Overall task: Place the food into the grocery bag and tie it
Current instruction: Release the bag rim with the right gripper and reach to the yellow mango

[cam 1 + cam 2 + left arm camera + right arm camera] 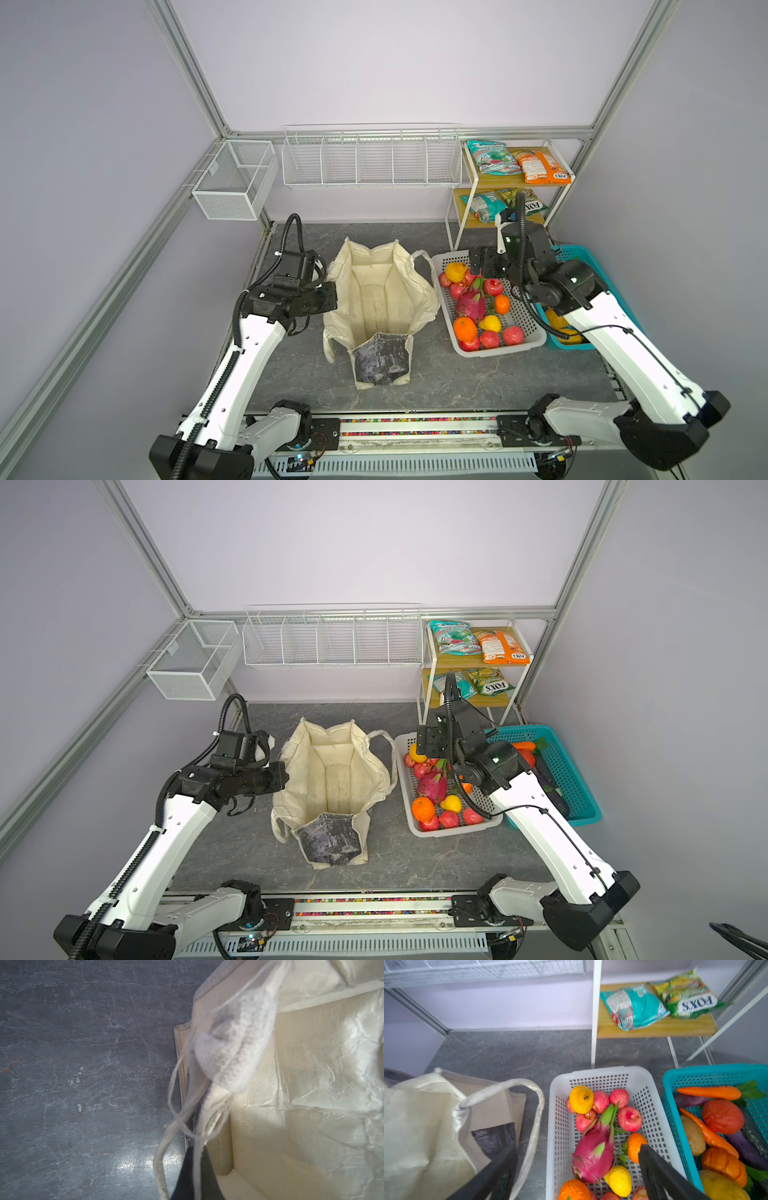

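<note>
Dragon fruit (471, 302), likely firm, is best held mid-way by the spread right tool (575, 1148); bag (422, 299) is pinched by left tool (197, 1153).

**Legible txt: "FOXS" on 2 pkts**

Green-yellow packet (689, 995) on lower shelf (654, 1030): big blue-and-white "FOXS", upside down in right wrist view; same word shows in both top views. Orange snack packet (540, 166) on top shelf (503, 179): small "FOXS" at its near edge, also upside down, seen in both top views. Upper teal packet (492, 157) and lower teal packet (633, 1007): print too blurred/small to read. No other txt, nos. or signs legible.
</note>
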`<state>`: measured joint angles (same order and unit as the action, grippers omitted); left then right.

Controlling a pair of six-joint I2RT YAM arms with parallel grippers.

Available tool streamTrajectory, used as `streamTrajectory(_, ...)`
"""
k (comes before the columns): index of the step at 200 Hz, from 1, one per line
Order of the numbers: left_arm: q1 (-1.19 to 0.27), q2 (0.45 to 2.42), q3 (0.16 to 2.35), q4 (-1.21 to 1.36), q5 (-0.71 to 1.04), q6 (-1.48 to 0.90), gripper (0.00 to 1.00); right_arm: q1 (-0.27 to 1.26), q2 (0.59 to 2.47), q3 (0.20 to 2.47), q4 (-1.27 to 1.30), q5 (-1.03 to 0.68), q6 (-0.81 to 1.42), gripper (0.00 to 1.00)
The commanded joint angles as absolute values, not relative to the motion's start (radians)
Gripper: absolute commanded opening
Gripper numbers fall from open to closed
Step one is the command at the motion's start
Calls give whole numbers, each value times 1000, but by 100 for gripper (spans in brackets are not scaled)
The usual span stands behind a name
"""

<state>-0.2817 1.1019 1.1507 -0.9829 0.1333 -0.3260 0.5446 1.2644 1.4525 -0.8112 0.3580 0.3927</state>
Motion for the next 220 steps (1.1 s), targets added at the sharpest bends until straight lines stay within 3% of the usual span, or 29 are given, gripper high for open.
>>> streamTrajectory(1,-287,1089,1132,-983,165,-301,0,485,1309,1404,-776,234,415,93)
streamTrajectory(65,-287,1085,1123,-978,173,-293,0,417,1464,1364,-664,119,443,94)
streamTrajectory(220,-287,1091,1106,-966,178,-282,0,378,1760,1370,-508,73,508,96)
